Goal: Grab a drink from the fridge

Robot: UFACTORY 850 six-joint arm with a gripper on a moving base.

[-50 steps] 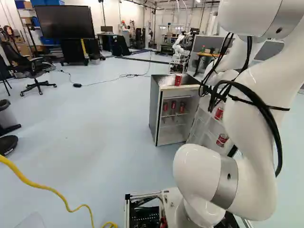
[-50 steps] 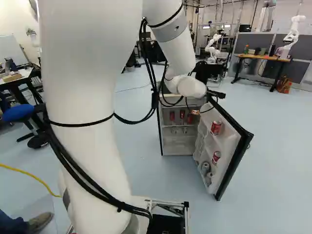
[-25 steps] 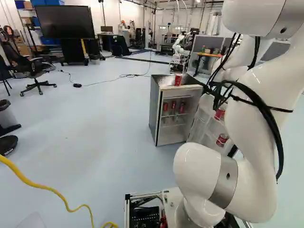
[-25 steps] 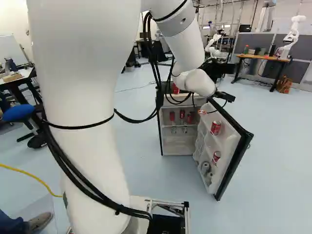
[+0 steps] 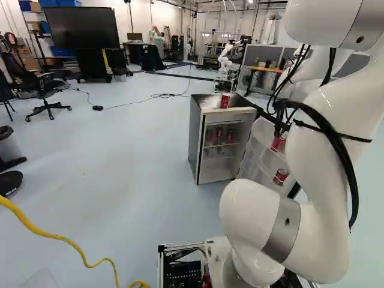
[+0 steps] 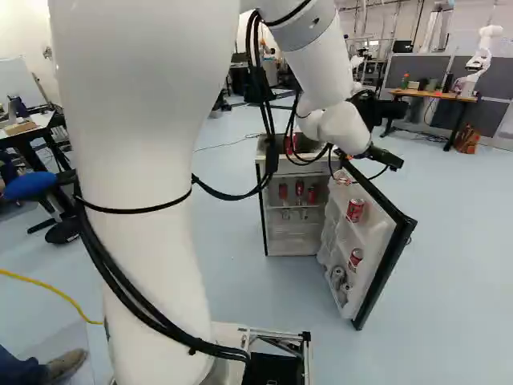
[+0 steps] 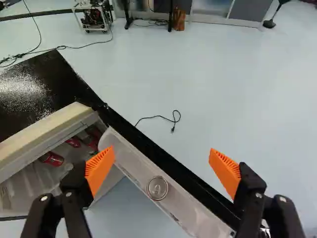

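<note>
Drink cans (image 6: 355, 210) are all over this setup: red ones on the open door (image 6: 378, 249) of the fridge (image 5: 194, 138), with a couple of paler ones lower down in the right base view. Three more red cans (image 6: 300, 187) stand on a shelf inside, and another red can (image 5: 225, 101) sits up on top of the fridge. The gripper (image 6: 375, 154) is hanging above the open door, and its fingers are spread really wide with nothing at all held between those orange pads (image 7: 225, 171).

From the wrist view, one can (image 7: 158, 188) shows upright in a door rack, its lid and tab facing up. It's below the gap between the fingers, with neither finger touching it (can't tell which of the door cans in the right base view it is, sorry).

Around that, a thin black cable (image 7: 158, 117) is lying on the floor past the door. There's a big dark screen (image 5: 82, 28) at the left of the left base view, an office chair (image 5: 36, 87) near it, and a yellow cable (image 5: 57, 240) snaking along closer in. Another robot (image 6: 485, 52) is at a wooden-topped desk (image 6: 433, 94) over at the right of the right base view.
</note>
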